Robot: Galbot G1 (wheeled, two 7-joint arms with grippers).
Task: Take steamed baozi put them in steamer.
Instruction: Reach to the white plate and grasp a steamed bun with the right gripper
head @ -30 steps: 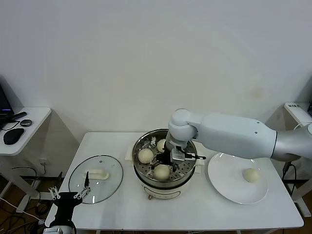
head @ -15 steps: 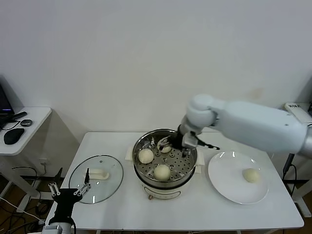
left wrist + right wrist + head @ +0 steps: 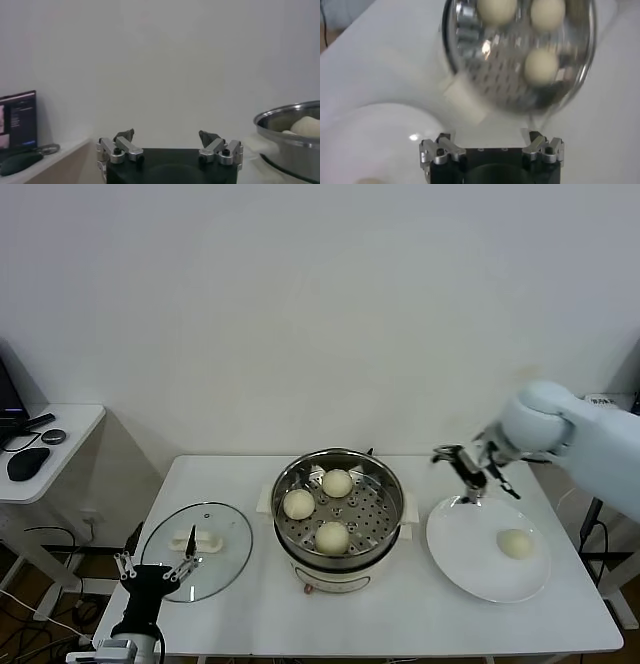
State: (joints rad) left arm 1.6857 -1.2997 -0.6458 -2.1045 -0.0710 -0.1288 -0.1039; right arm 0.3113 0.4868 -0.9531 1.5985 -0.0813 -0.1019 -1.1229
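**A:** What had just changed, seen from the head?

**B:** My right fingers [image 3: 478,468] had left the steamer [image 3: 338,509] empty and spread wide, swinging over toward the plate [image 3: 487,554]. A third bun had stayed behind, so three buns [image 3: 337,482] sat in the basket and one bun [image 3: 515,543] lay on the plate. I judged one trip remained. My left fingers [image 3: 155,572] hung parked high by the glass lid [image 3: 197,550].

**A:** The left wrist?

**B:** Left fingers [image 3: 169,142] open, holding nothing; the steamer's rim [image 3: 285,117] beside them.

**A:** The right wrist?

**B:** Open fingers [image 3: 491,146], nothing held. The buns [image 3: 541,66] looked smooth, round, cream-white, well apart on the perforated floor.
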